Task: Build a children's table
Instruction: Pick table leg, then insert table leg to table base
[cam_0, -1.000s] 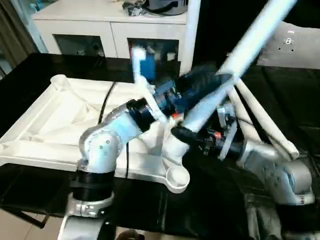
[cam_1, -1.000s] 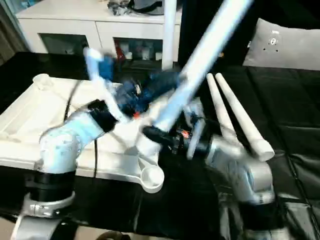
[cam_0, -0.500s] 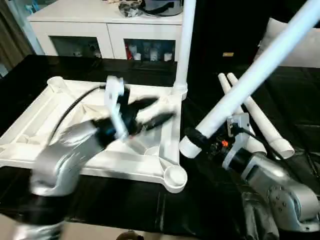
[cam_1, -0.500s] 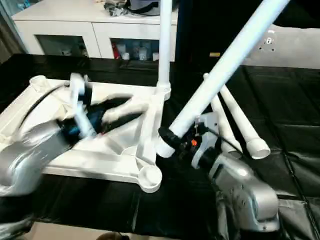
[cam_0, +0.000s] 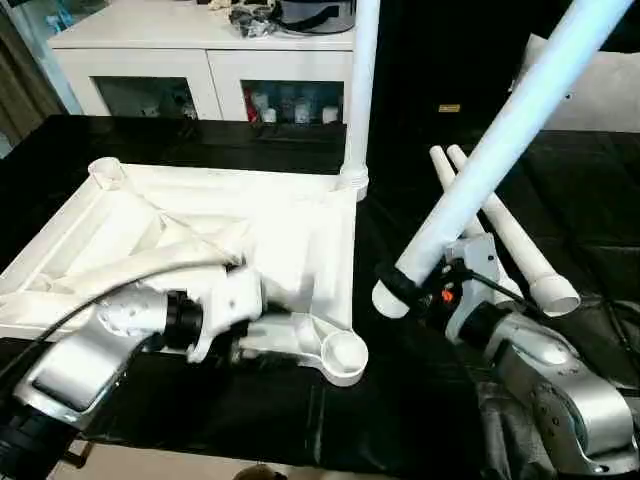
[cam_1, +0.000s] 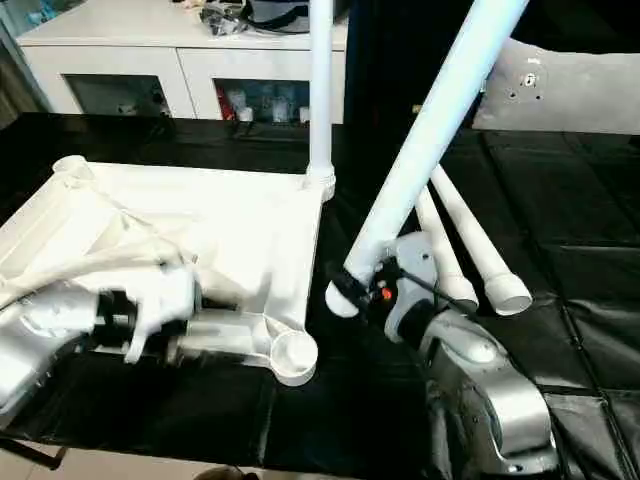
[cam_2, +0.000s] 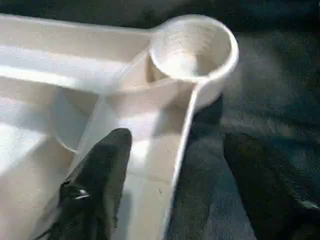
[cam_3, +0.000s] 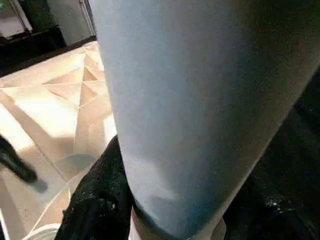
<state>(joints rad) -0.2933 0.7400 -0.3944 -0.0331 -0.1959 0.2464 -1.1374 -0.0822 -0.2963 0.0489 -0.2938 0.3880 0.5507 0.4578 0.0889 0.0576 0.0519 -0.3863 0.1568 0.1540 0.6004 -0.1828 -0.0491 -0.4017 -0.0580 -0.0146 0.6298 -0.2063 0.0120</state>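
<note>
Left eye view: right gripper (cam_0: 392, 285), jaws pinching the thick end of a tilted table leg (cam_0: 500, 140), hangs just beside the empty near corner socket (cam_0: 343, 352) of the upturned tabletop (cam_0: 300, 230), across the socket from the left gripper (cam_2: 95, 185), its spread indeterminate.

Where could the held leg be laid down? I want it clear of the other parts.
Bare black cloth lies in front of the tabletop, beyond the empty corner socket. Crowded: the two loose legs beside the right gripper.
</note>
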